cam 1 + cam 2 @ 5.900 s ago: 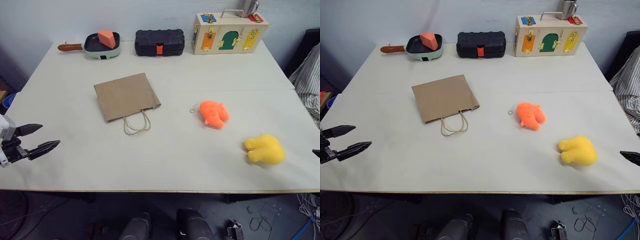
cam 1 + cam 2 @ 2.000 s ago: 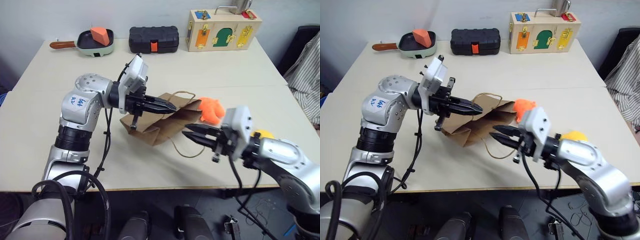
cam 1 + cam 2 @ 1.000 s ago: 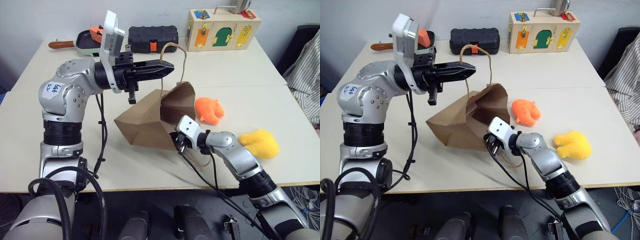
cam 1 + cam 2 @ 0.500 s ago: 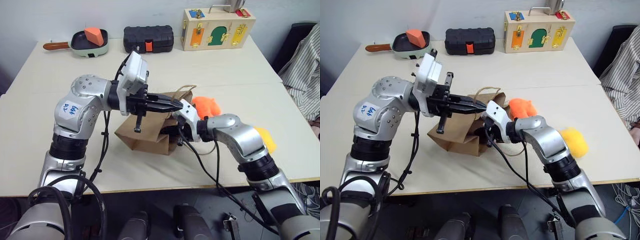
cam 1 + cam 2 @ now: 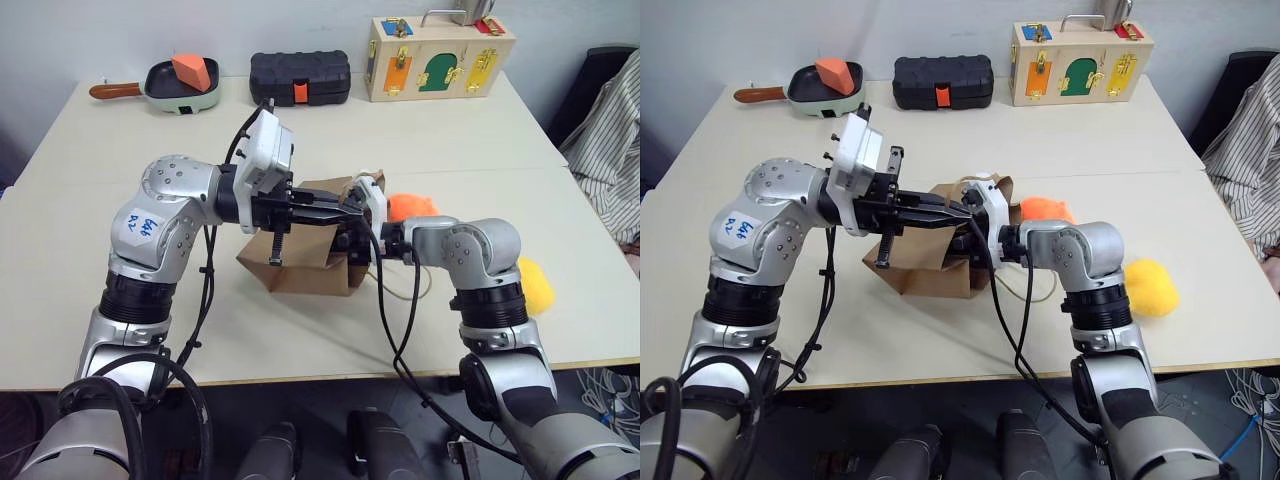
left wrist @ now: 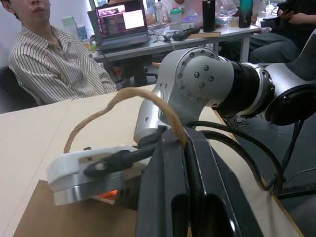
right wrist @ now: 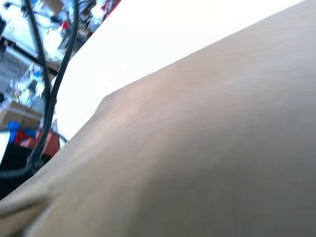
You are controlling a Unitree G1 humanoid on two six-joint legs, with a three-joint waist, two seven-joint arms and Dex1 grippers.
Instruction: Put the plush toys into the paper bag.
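Note:
The brown paper bag [image 5: 300, 270] lies crumpled on the table's middle, its mouth toward the right. My left gripper [image 5: 335, 215] is shut on one twine handle [image 6: 143, 96], holding it just above the bag. My right gripper reaches level into the bag's mouth from the right; its fingers are hidden by brown paper [image 7: 197, 148]. The orange plush toy [image 5: 412, 205] lies just behind my right wrist, partly hidden. The yellow plush toy [image 5: 537, 285] rests on the table to the right of my right arm.
Along the far edge stand a frying pan [image 5: 180, 82] holding an orange block, a black case [image 5: 300, 78] and a wooden latch box [image 5: 440, 55]. A person in a striped shirt [image 5: 610, 140] sits past the table's right edge.
Over the last second my left gripper came down with the handle and the bag sank lower. My right gripper rose, rolled and moved left into the bag's mouth.

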